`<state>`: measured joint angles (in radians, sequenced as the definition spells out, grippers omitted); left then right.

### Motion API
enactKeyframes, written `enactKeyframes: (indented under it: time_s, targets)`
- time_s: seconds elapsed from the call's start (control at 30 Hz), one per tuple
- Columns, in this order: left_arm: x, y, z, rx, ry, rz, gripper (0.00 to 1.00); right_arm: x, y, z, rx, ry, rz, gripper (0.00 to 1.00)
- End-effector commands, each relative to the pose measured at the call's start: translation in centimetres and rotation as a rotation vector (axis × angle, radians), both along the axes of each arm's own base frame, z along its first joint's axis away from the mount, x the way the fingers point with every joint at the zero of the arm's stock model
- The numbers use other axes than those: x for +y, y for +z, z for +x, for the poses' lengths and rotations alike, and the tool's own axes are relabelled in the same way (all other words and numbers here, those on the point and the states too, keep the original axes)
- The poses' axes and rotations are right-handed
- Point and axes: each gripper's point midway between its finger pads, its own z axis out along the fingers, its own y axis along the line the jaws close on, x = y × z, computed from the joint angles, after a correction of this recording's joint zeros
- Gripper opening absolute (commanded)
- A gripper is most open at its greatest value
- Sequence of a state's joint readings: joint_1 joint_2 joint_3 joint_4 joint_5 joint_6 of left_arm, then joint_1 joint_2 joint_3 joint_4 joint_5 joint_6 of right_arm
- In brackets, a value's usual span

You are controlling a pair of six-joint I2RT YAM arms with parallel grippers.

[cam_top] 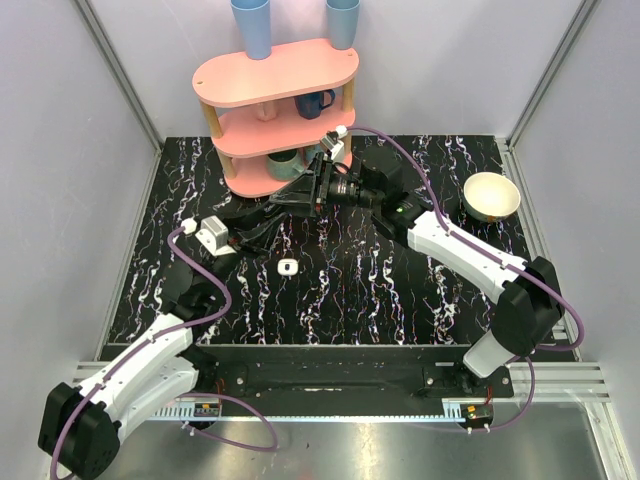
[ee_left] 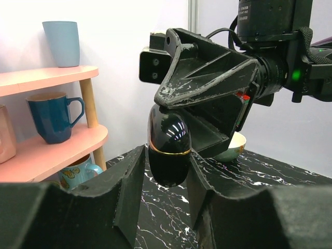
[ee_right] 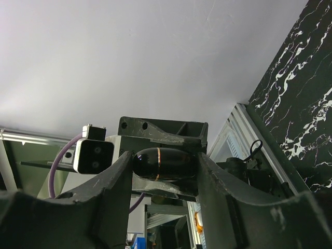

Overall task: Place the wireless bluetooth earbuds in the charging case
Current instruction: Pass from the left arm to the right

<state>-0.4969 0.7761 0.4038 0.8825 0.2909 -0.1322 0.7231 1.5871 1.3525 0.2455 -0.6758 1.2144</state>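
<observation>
1. Above mid-table, the right fingers (ee_right: 104, 197) clamp the glossy black charging case (ee_left: 168, 150). The left fingers (ee_left: 124, 197) flank its lower half; whether they grip, I cannot tell.
2. The case looks closed, so one firm hold should steady it while the other hand opens it.
3. A small white box (cam_top: 288, 267) waits on the table (cam_top: 420, 290), at six o'clock from the case.
</observation>
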Motion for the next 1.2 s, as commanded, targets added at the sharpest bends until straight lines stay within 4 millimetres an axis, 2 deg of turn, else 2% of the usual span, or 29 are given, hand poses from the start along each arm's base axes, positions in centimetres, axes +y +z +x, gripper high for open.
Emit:
enactKeyframes:
  time_s: [0.0,0.1,0.17,0.2,0.27,0.33,0.5,0.6,0.73,0.83,0.93,1.17]
  targets:
    - [0.25,2.64,-0.76,-0.068,-0.009,-0.042,0.4,-0.11,3.25,-1.0,-0.072,0.03,0.075,0.38]
    - [0.5,2.71,-0.7,-0.069,0.005,-0.048,0.39,-0.02,3.03,-0.92,-0.068,0.031,0.07,0.38]
    - [0.69,2.83,-0.74,-0.076,0.014,-0.052,0.3,0.01,2.94,-0.95,-0.064,0.034,0.068,0.38]
    - [0.75,2.85,-0.74,-0.077,0.017,-0.053,0.3,0.07,2.85,-0.98,-0.06,0.036,0.066,0.38]
    - [0.88,3.07,-0.78,-0.082,0.021,-0.062,0.31,0.06,2.77,-0.91,-0.061,0.036,0.065,0.38]
    - [1.02,3.27,-0.91,-0.093,0.023,-0.074,0.4,0.1,2.82,-0.98,-0.058,0.038,0.065,0.37]
    - [1.02,3.44,-1.11,-0.099,0.013,-0.095,0.48,0.16,2.48,-0.73,-0.048,0.031,0.059,0.37]
    - [0.91,3.49,-1.2,-0.103,0.004,-0.096,0.45,0.19,2.3,-0.68,-0.04,0.03,0.057,0.36]
    - [0.72,3.4,-1.14,-0.099,-0.003,-0.091,0.36,0.25,2.39,-0.77,-0.042,0.035,0.058,0.36]
    - [0.61,3.24,-1.11,-0.094,-0.008,-0.087,0.33,0.27,2.52,-0.76,-0.046,0.036,0.06,0.36]
    - [0.56,3.13,-1.09,-0.089,-0.01,-0.085,0.34,0.29,2.68,-0.83,-0.051,0.041,0.067,0.36]
    - [0.31,2.92,-1.12,-0.084,-0.022,-0.079,0.45,0.25,2.72,-0.78,-0.046,0.04,0.072,0.36]
